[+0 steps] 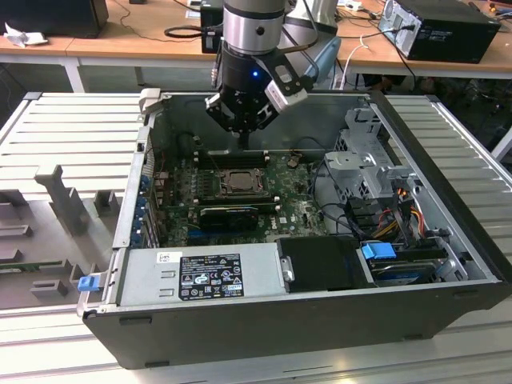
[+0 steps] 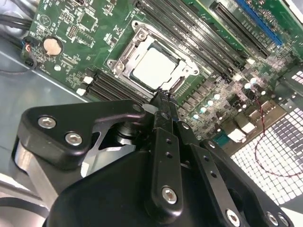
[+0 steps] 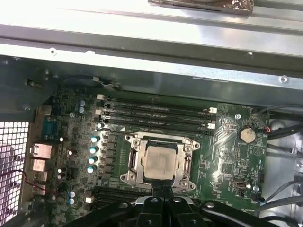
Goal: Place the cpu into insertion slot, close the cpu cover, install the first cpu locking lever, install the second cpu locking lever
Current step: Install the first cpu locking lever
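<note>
Exterior view: gripper hangs tips-down inside the open PC case, at roughly 12 o'clock from the insertion slot on the green mobo. Grey boxy PSU sits at 6 o'clock of the slot, and the perforated metal drive cage is out around 3 o'clock. In both wrist views the cpu is already seated in the slot, a flat pale square w/ a dull matte metal face. The cpu cover lies flat over it, a thin silvery frame w/ the chip showing thru its square window. Black fingers are pressed together w/ nothing visible btwn them, tips hovering above the socket; they don't actually touch it. Long black RAM slots run alongside the socket, and a round shiny coin cell sits further off. Can't make out how the locking levers sit tbh.
</note>
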